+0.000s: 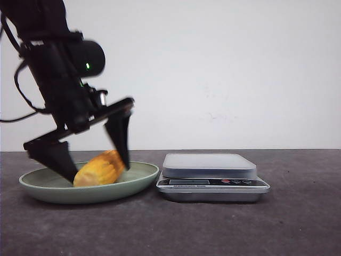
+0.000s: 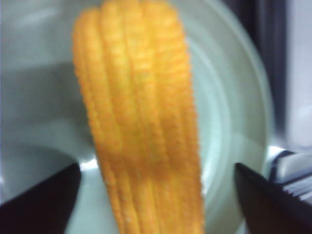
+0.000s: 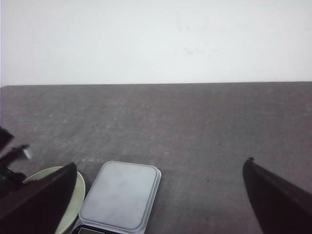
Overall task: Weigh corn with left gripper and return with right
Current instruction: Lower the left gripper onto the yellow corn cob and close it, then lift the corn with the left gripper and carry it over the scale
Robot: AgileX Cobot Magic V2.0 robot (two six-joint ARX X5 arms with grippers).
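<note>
The corn [image 1: 99,169], a stubby yellow-orange cob, lies in a pale green plate [image 1: 139,178] at the left of the table. My left gripper [image 1: 97,169] is down in the plate, open, with one black finger on each side of the cob. In the left wrist view the corn [image 2: 141,126] fills the middle, and bare plate [image 2: 229,122] shows between it and each finger. My right gripper [image 3: 161,163] is wide open and empty, held above the table to the right of the scale [image 3: 121,195]. It does not show in the front view.
A grey digital kitchen scale [image 1: 210,166] with an empty platform stands just right of the plate. The dark table [image 1: 298,224] stretches to the right, with a white wall behind it. The plate's rim [image 3: 79,189] shows in the right wrist view.
</note>
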